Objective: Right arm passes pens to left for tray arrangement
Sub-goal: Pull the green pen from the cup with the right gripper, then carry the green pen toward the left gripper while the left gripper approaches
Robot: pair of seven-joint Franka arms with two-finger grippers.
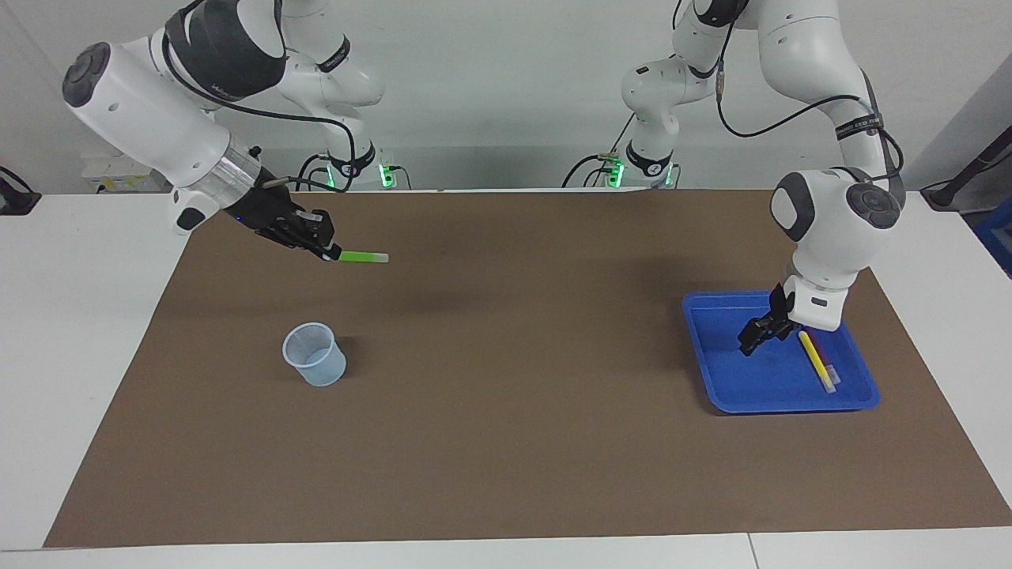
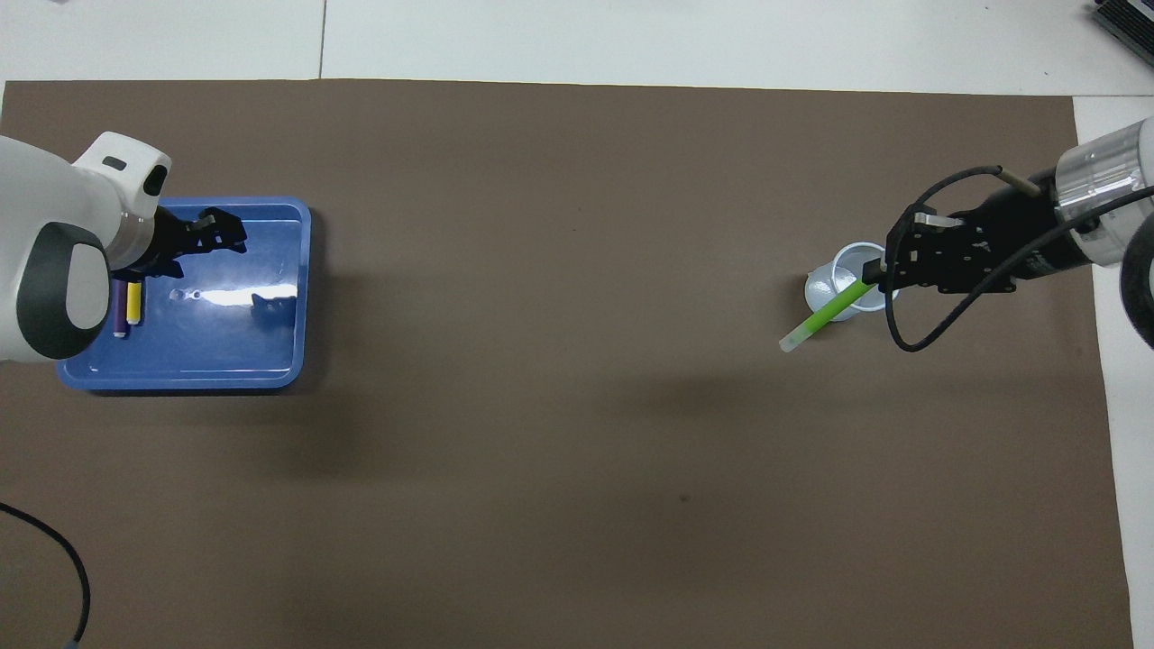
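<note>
Left claw [image 1: 757, 335] raised, tilted; right claw [image 1: 326, 246] clamped shut, raised
</note>
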